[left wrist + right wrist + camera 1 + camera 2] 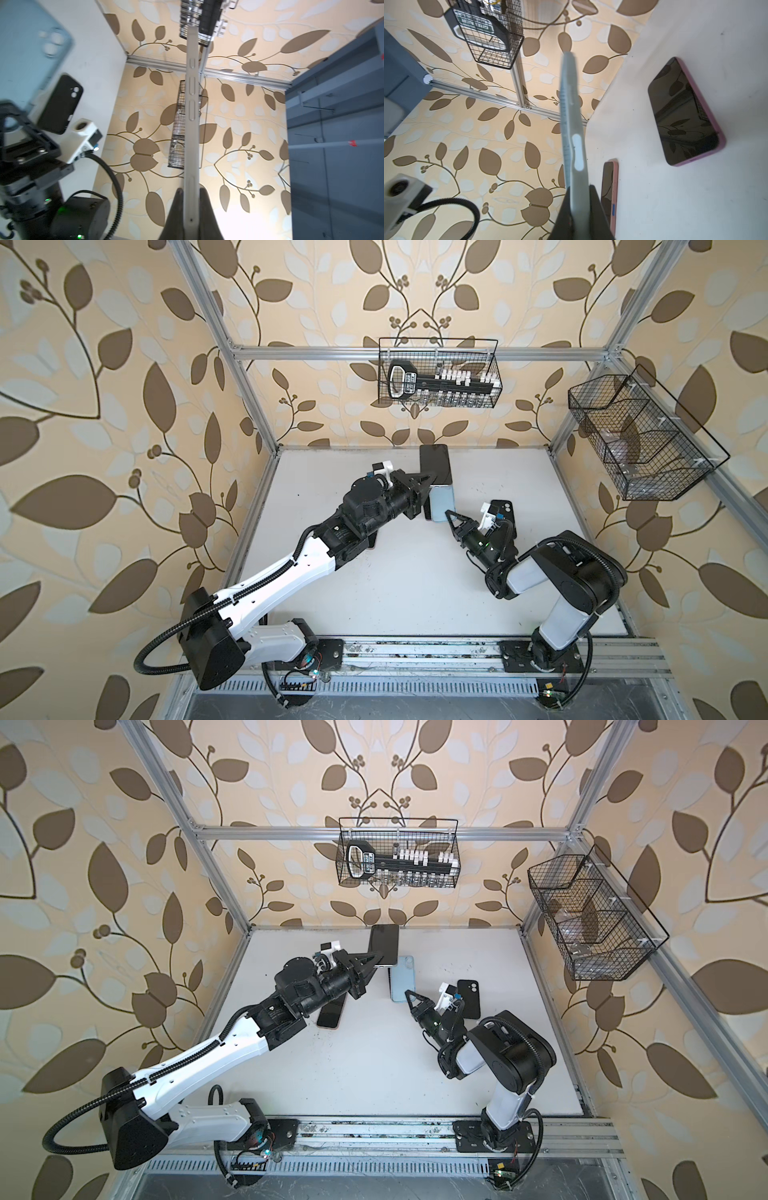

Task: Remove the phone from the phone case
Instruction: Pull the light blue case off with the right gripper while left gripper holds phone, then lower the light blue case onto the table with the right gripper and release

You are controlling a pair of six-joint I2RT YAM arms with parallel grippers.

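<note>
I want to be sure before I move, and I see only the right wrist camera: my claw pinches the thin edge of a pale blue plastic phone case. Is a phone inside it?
Observer: No. In both top views the left claw is shut on a slim phone with dark glass screen and silver rim, held apart from the pale blue plastic phone case.
Operator: Does anything lie near my arm that I cannot see?
Observer: Yes. A rectangular matte black phone case lies flat on the white table, beside your arm's white camera mount.
Operator: Which way does the phone's screen face?
Observer: Roughly upward, toward the top camera.
</note>
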